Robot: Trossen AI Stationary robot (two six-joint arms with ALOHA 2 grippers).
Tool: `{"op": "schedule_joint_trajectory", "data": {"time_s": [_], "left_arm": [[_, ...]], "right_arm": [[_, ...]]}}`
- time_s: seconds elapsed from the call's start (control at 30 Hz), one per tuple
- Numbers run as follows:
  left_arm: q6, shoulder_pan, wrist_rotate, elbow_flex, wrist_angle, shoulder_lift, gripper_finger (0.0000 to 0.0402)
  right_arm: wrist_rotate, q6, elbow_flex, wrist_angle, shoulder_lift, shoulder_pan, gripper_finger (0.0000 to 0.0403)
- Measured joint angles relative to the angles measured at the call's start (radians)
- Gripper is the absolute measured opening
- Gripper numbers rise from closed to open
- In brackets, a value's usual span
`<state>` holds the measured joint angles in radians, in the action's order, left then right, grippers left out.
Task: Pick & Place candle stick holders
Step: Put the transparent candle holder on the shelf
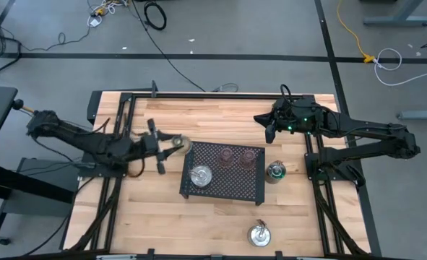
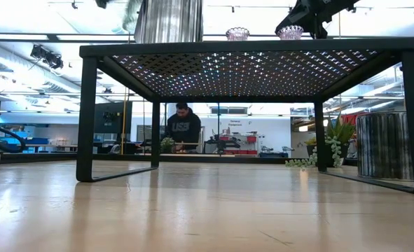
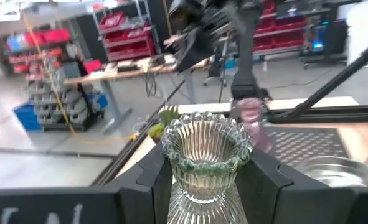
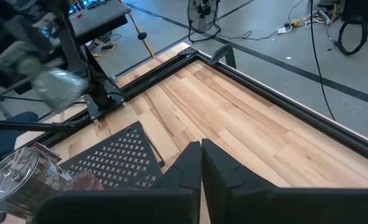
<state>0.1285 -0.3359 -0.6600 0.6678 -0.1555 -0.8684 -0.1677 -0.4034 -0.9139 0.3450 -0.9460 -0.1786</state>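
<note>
While my left hand point(image 1: 168, 147) clamps the ribbed holder point(image 3: 207, 157), I hover by the tray point(image 1: 253, 189).
Right hand point(image 4: 200, 163) pressed together, parked clear over the bench point(image 1: 220, 112) to avoid collision.

Around one black perforated rectangular tray point(image 1: 224, 189) stand six small candle stick holders: three shiny silver metal point(image 1: 200, 175), two translucent pink glass point(image 1: 226, 157), one ribbed olive-green glass point(image 3: 207, 155), plus one small green leafy plant point(image 1: 276, 172) beside it.

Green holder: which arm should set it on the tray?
Left. Its claw is already shut on the green holder at the tray's left edge; the right claw is shut, empty, further back.
</note>
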Motion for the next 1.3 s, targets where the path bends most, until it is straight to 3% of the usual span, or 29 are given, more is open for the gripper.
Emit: {"op": "schedule_joint_trajectory", "data": {"time_s": [0.3,0.5,0.77,1.3], "left_arm": [[-0.090,0.238,0.327,0.000,-0.009,-0.083,0.0143],[-0.085,0.331,0.433,0.000,-0.077,-0.164,0.0143],[-0.142,0.422,0.679,0.000,-0.199,-0.271,0.0143],[-0.202,0.457,0.868,0.001,-0.322,-0.451,0.0143]], "right_arm": [[0.000,0.048,0.000,0.000,0.000,0.000,0.0013],[0.000,0.100,0.000,-0.002,0.000,0.000,0.0013],[0.000,0.162,0.000,-0.002,0.000,0.000,0.0013],[0.000,0.237,0.000,0.000,0.000,0.000,0.0013]]}}
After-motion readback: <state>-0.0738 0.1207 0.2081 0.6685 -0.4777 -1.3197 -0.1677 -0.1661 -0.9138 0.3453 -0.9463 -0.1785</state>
